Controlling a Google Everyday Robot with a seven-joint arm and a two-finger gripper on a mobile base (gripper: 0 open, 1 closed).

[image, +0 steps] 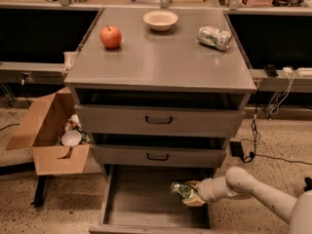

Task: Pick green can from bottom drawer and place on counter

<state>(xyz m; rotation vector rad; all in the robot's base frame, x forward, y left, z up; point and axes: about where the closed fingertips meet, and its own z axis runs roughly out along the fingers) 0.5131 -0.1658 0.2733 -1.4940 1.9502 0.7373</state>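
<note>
The green can [181, 190] has a dark green label and a silver end. It is tilted on its side, held just above the right part of the open bottom drawer's floor [141, 199]. My gripper [190, 195] reaches in from the right on a white arm and is shut on the can. The counter [161, 57] is the grey top of the drawer cabinet, well above the gripper.
On the counter lie a red apple [111, 36], a white bowl [161, 19] and a pale crushed can [214, 37]. Two shut drawers with black handles [158, 119] sit above the open one. A cardboard box [48, 135] stands at the left. Cables [253, 130] hang at the right.
</note>
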